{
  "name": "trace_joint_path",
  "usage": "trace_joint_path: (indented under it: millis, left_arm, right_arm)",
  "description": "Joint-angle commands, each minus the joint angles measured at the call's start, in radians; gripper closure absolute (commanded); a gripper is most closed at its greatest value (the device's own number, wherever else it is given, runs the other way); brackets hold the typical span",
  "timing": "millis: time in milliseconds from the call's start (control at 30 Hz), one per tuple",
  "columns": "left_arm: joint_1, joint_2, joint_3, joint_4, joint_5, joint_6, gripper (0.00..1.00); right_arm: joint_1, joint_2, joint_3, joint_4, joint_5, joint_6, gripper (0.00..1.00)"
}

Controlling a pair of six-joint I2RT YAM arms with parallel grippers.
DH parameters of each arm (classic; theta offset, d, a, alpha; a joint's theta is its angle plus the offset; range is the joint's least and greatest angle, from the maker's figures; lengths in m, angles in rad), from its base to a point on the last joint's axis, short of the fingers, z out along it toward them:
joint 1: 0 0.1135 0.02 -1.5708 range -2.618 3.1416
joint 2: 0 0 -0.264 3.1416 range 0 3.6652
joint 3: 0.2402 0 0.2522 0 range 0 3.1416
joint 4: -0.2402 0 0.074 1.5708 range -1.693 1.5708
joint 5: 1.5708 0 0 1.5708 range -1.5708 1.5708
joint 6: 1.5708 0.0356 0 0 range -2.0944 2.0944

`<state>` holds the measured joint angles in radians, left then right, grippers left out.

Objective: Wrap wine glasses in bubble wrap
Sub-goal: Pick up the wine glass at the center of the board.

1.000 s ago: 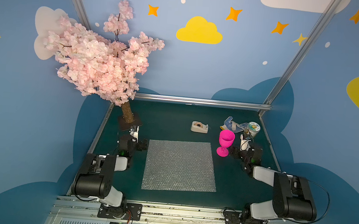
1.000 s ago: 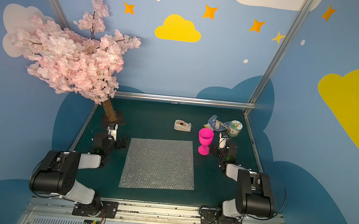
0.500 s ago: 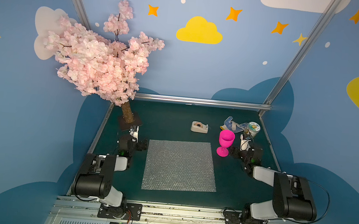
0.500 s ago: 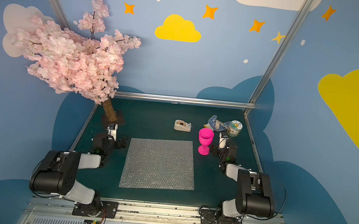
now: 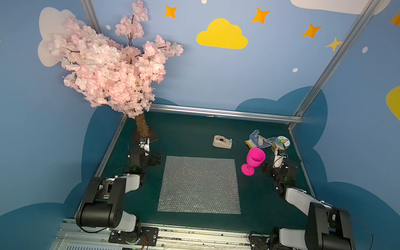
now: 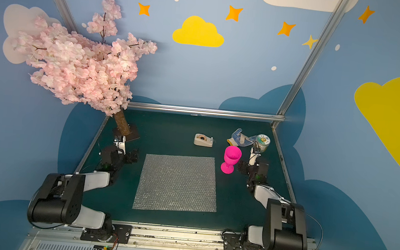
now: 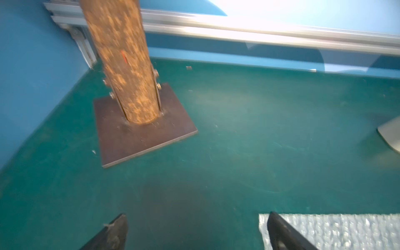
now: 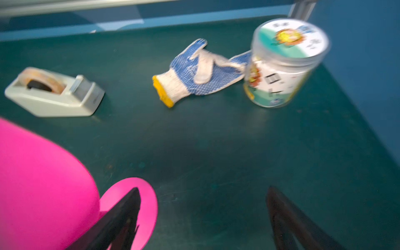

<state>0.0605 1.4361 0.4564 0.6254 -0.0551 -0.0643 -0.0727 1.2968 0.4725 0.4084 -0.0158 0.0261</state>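
Goblet (image 5: 255,157) looks light, stiff, slick and tippy, so pinch its stem; right gripper (image 8: 203,194) and left gripper (image 7: 197,216) gape empty.

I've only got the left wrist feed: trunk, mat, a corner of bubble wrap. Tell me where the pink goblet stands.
Observer: The pink goblet stands upright on the mat, just off the far right corner of the bubble wrap, not on it.
Operator: Report the right claw.
Observer: The right claw is open and empty, low beside the goblet; one finger crosses its foot in the right wrist view, contact unclear.
Operator: List what's behind the goblet.
Observer: A blue-and-white glove and a labelled tub, with the tape dispenser to their left.
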Motion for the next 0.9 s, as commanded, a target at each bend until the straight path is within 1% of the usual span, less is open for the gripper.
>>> trace_joint_path:
  millis: [0, 67, 133, 200, 233, 300, 333, 367, 433, 467, 533, 567, 600, 700, 733, 767, 867]
  left_arm:
    - [0.011, -0.017, 0.057, -0.124, -0.051, -0.031, 0.0]
    - [0.017, -0.022, 0.064, -0.124, -0.074, -0.065, 0.0]
    - [0.028, -0.016, 0.088, -0.156, -0.085, -0.084, 0.0]
    - [0.046, -0.019, 0.146, -0.279, -0.143, -0.145, 0.0]
    - [0.069, -0.021, 0.182, -0.351, -0.143, -0.188, 0.0]
    - [0.128, -0.021, 0.258, -0.499, -0.083, -0.244, 0.0]
    - [0.148, -0.022, 0.291, -0.573, -0.044, -0.255, 0.01]
    - [0.153, -0.028, 0.321, -0.639, -0.02, -0.255, 0.04]
    - [0.151, -0.051, 0.359, -0.753, 0.004, -0.255, 0.06]
    - [0.144, -0.073, 0.37, -0.811, 0.006, -0.285, 0.09]
    - [0.108, -0.117, 0.391, -0.952, -0.065, -0.406, 0.1]
    - [0.077, -0.142, 0.401, -1.028, -0.098, -0.454, 0.1]
    - [0.043, -0.162, 0.409, -1.083, -0.118, -0.479, 0.1]
    - [-0.092, -0.222, 0.427, -1.246, -0.199, -0.491, 0.1]
    - [-0.123, -0.237, 0.427, -1.278, -0.225, -0.489, 0.1]
    - [-0.145, -0.255, 0.42, -1.296, -0.226, -0.485, 0.1]
    - [-0.175, -0.296, 0.396, -1.317, -0.172, -0.483, 0.1]
  right_arm:
    - [-0.071, -0.085, 0.021, -0.14, 0.085, 0.068, 0.1]
    - [-0.108, -0.125, 0.0, -0.15, 0.072, 0.099, 0.1]
    - [-0.117, -0.148, 0.021, -0.215, 0.133, 0.123, 0.1]
    - [-0.12, -0.173, 0.082, -0.314, 0.171, 0.152, 0.11]
    - [-0.123, -0.182, 0.115, -0.353, 0.167, 0.168, 0.12]
    - [-0.124, -0.194, 0.193, -0.45, 0.111, 0.204, 0.15]
    - [-0.124, -0.192, 0.279, -0.545, 0.065, 0.238, 0.16]
    - [-0.123, -0.182, 0.347, -0.632, 0.005, 0.246, 0.19]
    - [-0.115, -0.144, 0.477, -0.816, -0.073, 0.269, 0.26]
    - [-0.111, -0.119, 0.534, -0.907, -0.12, 0.277, 0.33]
    - [-0.086, -0.076, 0.633, -1.065, -0.143, 0.309, 0.43]
    - [-0.065, -0.061, 0.673, -1.131, -0.142, 0.315, 0.46]
    - [-0.043, -0.051, 0.696, -1.17, -0.146, 0.314, 0.47]
    - [0.027, -0.037, 0.764, -1.267, -0.163, 0.285, 0.48]
    - [0.046, -0.03, 0.782, -1.289, -0.164, 0.272, 0.48]
    - [0.065, -0.019, 0.796, -1.308, -0.175, 0.257, 0.48]
    - [0.098, 0.024, 0.829, -1.345, -0.204, 0.238, 0.47]
